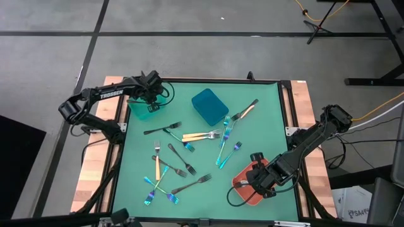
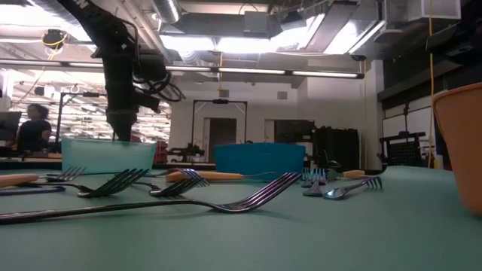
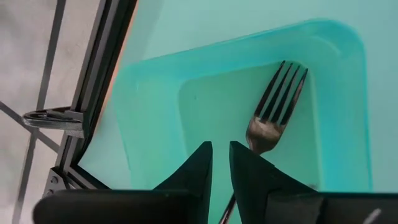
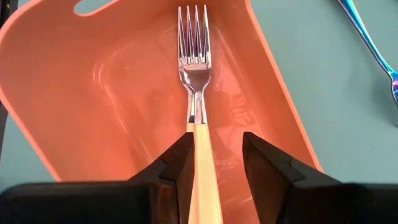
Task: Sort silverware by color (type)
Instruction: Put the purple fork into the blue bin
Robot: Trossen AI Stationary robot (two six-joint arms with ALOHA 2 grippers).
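Note:
My left gripper (image 1: pixel 151 104) hangs over the teal bin (image 1: pixel 140 113) at the far left, its fingers (image 3: pixel 221 146) a narrow gap apart. A dark silver fork (image 3: pixel 277 106) lies in that bin, and its handle runs under the fingers. My right gripper (image 1: pixel 255 183) stands open over the coral-red bin (image 1: pixel 242 176) at the near right. Two gold-handled forks lie together in that bin. Several loose forks (image 1: pixel 183 157) lie flat on the green mat. My left gripper: the fork's handle (image 3: pixel 228 208) shows in the gap behind the fingertips, and one finger hides its neck. I cannot tell whether it touches the fork. My right gripper: the gold handles lie nearer to one finger, with a clear gap to the other finger. I cannot tell whether it touches the handles. The fingers come from above, along the forks, whose tines lie on the bin floor.
A blue bin (image 1: pixel 210 106) stands at the far middle of the mat. Black (image 1: pixel 162 129), gold-handled (image 1: pixel 201 135) and iridescent forks (image 1: pixel 224 148) are spread between the two arms. An iridescent fork (image 4: pixel 373 43) lies just beside the coral bin. The table frame (image 3: pixel 68 118) borders the teal bin.

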